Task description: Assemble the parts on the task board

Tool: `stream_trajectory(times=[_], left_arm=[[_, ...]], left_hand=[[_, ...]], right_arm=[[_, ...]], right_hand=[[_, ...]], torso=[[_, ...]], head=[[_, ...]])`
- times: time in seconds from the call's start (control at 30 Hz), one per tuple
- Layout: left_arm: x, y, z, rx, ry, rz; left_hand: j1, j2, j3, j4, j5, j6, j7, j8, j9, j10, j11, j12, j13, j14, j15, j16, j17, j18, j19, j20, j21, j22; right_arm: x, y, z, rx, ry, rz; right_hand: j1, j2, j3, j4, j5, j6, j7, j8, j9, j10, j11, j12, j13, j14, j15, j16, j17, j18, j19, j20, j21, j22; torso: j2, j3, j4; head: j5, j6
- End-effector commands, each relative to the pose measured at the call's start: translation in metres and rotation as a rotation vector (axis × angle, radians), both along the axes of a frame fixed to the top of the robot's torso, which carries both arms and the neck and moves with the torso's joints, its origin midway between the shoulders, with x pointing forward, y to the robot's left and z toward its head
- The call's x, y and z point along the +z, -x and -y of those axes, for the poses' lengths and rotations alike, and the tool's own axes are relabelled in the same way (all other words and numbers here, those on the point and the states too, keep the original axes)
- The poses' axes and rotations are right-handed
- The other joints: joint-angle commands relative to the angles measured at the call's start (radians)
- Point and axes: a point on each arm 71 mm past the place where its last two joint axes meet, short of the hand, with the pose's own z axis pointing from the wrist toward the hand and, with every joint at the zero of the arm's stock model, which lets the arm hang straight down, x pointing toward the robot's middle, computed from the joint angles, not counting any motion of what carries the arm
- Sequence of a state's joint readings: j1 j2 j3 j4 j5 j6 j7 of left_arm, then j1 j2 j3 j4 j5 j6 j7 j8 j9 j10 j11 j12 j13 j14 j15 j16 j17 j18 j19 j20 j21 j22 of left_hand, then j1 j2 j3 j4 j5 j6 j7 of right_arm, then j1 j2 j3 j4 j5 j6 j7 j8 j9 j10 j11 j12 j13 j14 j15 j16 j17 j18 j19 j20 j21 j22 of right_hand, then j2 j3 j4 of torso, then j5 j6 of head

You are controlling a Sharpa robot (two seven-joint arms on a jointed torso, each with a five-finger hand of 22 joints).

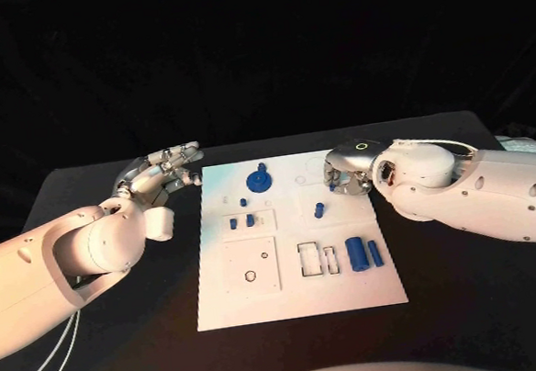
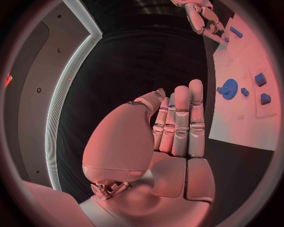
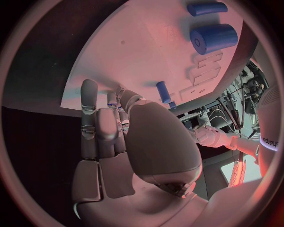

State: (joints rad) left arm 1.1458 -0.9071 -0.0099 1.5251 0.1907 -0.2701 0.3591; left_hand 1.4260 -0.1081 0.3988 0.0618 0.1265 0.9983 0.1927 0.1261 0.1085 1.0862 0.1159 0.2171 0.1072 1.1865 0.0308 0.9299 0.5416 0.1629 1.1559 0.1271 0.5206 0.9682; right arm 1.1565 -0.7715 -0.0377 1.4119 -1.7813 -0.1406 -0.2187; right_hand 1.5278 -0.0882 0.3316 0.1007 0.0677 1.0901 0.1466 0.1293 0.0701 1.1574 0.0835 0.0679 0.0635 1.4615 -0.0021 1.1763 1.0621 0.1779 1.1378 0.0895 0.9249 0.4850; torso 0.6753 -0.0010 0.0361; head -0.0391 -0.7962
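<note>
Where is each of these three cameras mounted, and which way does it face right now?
Head view: on the robot's head, looking down at the task board; both arms enter, left robot hand, right robot hand.
Left wrist view: behind the left robot hand, facing the board's gear.
Right wrist view: behind the right robot hand, facing the large cylinder.
Shared: head and left wrist views both show the gear.

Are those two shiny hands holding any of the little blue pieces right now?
No. The left hand is beside the task board, fingers straight and together, holding nothing. The right hand hovers at the board's far right edge, also empty.
</note>
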Motion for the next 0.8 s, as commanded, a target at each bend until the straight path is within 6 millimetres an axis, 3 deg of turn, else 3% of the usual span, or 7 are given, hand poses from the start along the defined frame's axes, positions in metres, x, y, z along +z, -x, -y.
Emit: stream_trajectory(times=[0.03,0.43,0.8], left_arm=[[0.0014,0.0002,0.0019,-0.013,-0.009,0.019],[0.0013,0.0,0.0019,-0.016,-0.019,0.022],[0.001,-0.0005,0.001,-0.016,-0.023,0.022]], left_hand=[[-0.006,0.007,-0.002,-0.006,0.005,-0.006,0.001,0.005,-0.001,-0.009,0.002,0.004,0.002,-0.009,0.0,-0.003,-0.001,0.018,-0.005,0.001,-0.004,-0.001],[-0.005,0.007,-0.003,-0.008,0.005,-0.008,0.001,0.006,-0.001,-0.013,0.002,0.006,0.002,-0.012,0.0,-0.004,-0.003,0.018,-0.006,0.002,-0.007,-0.003],[0.004,0.011,-0.002,-0.017,0.006,-0.013,0.003,0.008,-0.001,-0.019,0.003,0.012,0.003,-0.016,0.001,-0.004,-0.005,0.019,-0.007,0.002,-0.01,-0.006]], right_arm=[[-0.0042,0.0006,0.0006,-0.003,0.025,-0.013],[-0.0064,0.0008,-0.0003,-0.006,0.008,-0.044],[-0.0062,0.0029,-0.0012,-0.005,-0.016,-0.06]], right_hand=[[-0.008,0.001,0.011,-0.001,-0.003,-0.001,-0.004,-0.005,-0.001,-0.005,0.0,-0.005,-0.001,0.008,0.003,0.006,0.005,0.003,0.01,0.0,0.007,0.005],[-0.048,0.018,0.039,0.0,-0.01,0.047,-0.019,0.015,0.011,0.06,-0.015,0.006,0.005,0.036,-0.009,0.078,0.089,-0.017,0.073,0.003,0.097,0.135],[-0.056,0.017,0.042,-0.003,-0.011,0.05,-0.02,0.015,0.012,0.066,-0.016,0.002,0.004,0.037,-0.01,0.079,0.088,-0.018,0.077,0.002,0.104,0.143]], torso=[[0.0,-0.0003,-0.0005],[0.0,-0.0007,-0.0009],[-0.001,-0.001,-0.0019]], head=[[0.001,-0.003],[-0.003,-0.005],[-0.004,-0.008]])
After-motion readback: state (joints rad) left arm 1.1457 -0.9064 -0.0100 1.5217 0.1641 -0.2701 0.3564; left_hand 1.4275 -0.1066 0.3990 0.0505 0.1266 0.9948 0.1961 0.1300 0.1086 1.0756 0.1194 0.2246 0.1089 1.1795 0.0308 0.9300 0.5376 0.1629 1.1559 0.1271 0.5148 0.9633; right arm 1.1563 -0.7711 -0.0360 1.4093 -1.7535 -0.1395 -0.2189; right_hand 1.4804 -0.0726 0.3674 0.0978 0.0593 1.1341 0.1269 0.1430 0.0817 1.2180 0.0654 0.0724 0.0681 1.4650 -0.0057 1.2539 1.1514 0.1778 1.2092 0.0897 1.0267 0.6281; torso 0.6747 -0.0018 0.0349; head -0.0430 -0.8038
